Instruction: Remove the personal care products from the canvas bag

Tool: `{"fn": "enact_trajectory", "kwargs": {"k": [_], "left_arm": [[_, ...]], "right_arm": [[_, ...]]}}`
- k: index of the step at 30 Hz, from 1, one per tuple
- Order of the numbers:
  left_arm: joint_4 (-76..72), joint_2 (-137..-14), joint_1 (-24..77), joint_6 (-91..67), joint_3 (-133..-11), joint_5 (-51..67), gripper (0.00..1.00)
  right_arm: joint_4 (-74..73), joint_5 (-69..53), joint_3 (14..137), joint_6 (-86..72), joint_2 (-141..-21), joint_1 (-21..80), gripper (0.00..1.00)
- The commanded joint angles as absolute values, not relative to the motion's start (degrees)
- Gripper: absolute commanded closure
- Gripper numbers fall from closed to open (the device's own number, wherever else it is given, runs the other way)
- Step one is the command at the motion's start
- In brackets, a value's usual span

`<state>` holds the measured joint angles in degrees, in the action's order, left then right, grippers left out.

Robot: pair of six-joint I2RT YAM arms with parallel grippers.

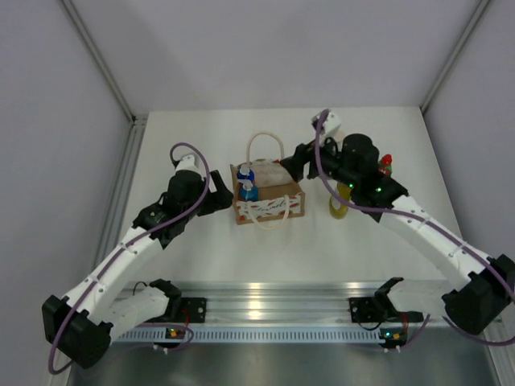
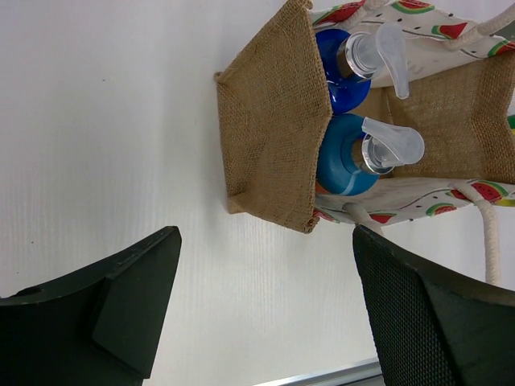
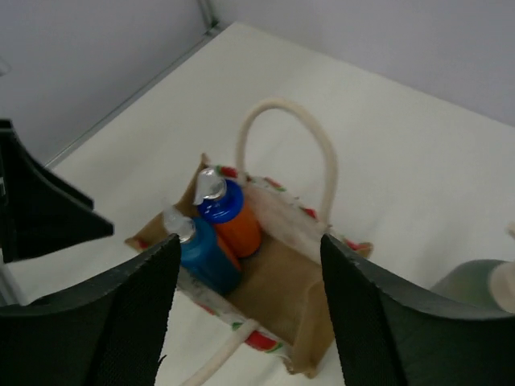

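Right wrist: right gripper (image 3: 249,241) jaws apart, empty, above canvas bag (image 3: 310,342); blue bottle (image 3: 201,259), orange bottle (image 3: 243,229) inside. Left gripper (image 2: 265,241) also spread, empty.

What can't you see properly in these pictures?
Top view: the right arm covers most of the yellow bottle and the red-capped bottle.
Right wrist view: the grey-green bottle is cut off by the edge.
Left wrist view: the canvas bag wall hides the bottom of the blue bottle.
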<state>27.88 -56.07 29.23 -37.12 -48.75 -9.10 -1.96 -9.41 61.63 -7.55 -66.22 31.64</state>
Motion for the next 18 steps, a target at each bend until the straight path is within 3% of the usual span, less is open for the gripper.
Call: {"fn": "enact_trajectory", "kwargs": {"k": [1,7,18], "left_arm": [[27.51,-54.14,29.36,-37.00,-50.45,-10.72,0.08],[27.42,-52.38,29.44,-38.93,-49.75,-10.90,0.07],[27.33,-51.68,29.44,-39.11,-48.34,-11.34,0.05]], "right_arm": [[-6.59,-11.69,66.87,-5.81,-70.39,38.74,0.29],[-6.59,-5.45,72.33,-4.48,-83.12,47.71,0.25],[-8.00,1.30,77.78,-5.80,-94.48,51.50,0.33]]}}
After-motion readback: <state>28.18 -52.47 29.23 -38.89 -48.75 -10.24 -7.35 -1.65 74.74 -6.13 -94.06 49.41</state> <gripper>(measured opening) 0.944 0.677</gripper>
